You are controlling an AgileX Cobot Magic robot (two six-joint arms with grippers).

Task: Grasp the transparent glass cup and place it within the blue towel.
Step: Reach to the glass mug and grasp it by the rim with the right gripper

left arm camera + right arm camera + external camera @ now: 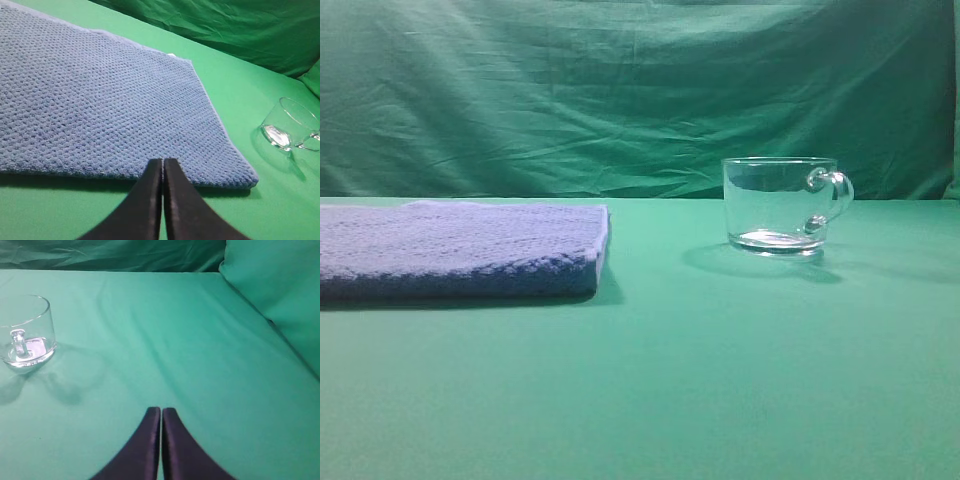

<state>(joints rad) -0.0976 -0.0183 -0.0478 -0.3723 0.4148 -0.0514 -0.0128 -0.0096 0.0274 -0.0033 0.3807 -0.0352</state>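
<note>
While both grippers (162,165) (161,412) pressed together, glass cup (780,205) stands upright beside blue towel (460,250).

No readable text, label, brand or number anywhere — not on any surface.

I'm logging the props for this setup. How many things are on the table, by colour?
Clear: 1, the glass cup
Blue: 1, the towel
Total: 2, both lying on the green cloth
</note>
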